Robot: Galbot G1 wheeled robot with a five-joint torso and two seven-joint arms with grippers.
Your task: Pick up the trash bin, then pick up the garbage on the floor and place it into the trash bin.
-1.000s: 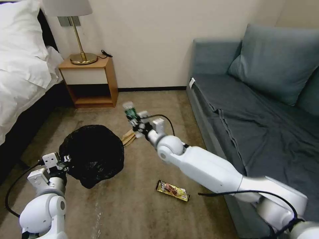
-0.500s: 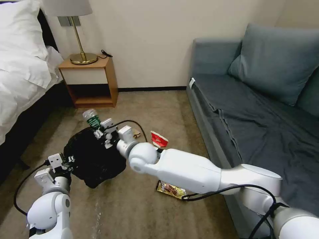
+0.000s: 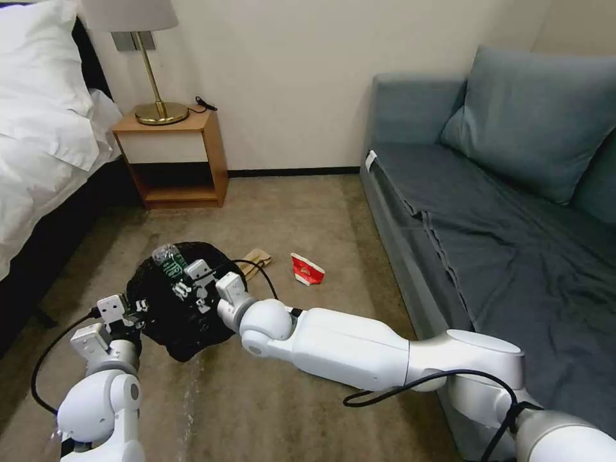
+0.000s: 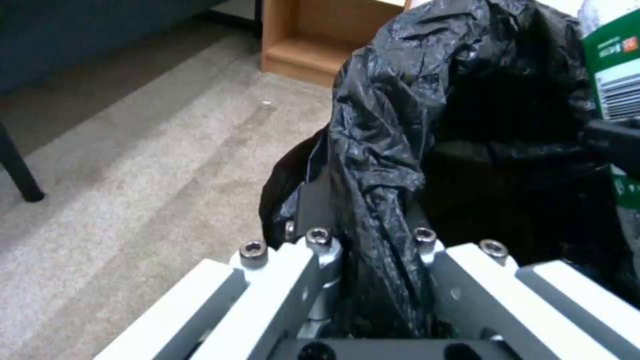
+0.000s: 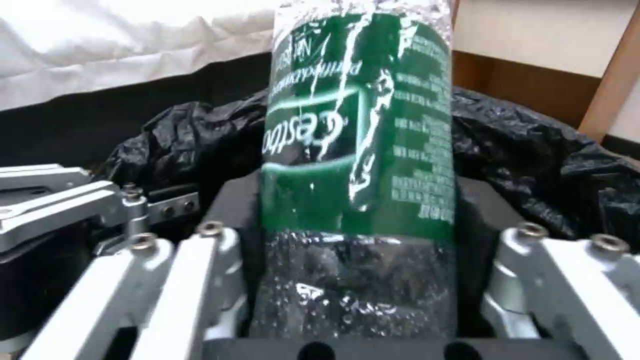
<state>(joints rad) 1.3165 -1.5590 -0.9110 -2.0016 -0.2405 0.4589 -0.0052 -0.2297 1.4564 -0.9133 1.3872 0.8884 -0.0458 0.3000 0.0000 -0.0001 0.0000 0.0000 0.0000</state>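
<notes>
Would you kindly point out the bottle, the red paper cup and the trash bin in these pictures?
bottle (image 5: pixel 360 150): right wrist view, on its green label.
red paper cup (image 3: pixel 307 269): head view, middle of the crushed cup on the carpet.
trash bin (image 3: pixel 160 311): head view, on the black bag over it.

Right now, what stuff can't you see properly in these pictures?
- Trash bin: its white body is hidden by the black bag, head view.
- Inside of the bin: too dark, left wrist view.
- Bottle cap: cut off by the picture's edge, right wrist view.
- Paper bag: partly behind the right gripper's cable, head view.
- Left gripper: fingertips buried in the bag.
</notes>
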